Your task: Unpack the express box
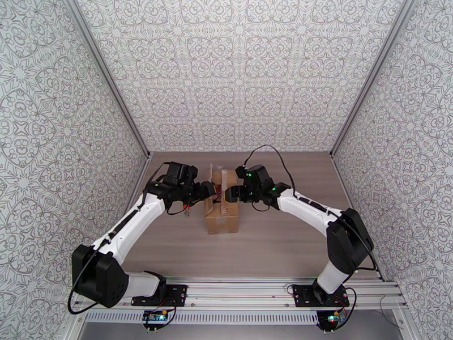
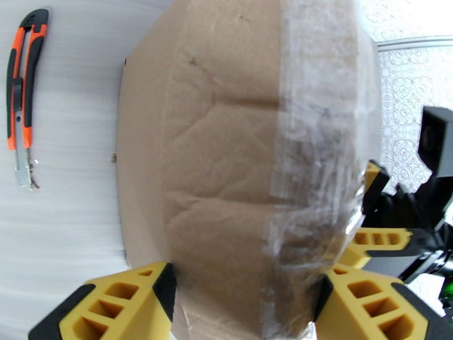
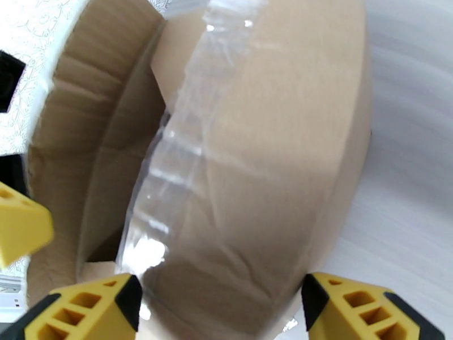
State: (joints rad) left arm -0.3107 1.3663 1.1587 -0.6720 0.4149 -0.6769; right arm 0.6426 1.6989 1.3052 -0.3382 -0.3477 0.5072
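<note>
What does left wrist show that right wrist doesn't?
Left wrist: a knife lying on the table beside the box. Right wrist: an opened flap at one end of the box. Both: the box, its clear tape, and that arm's own gripper straddling it, left gripper and right gripper.

Taped express box between yellow fingers
</note>
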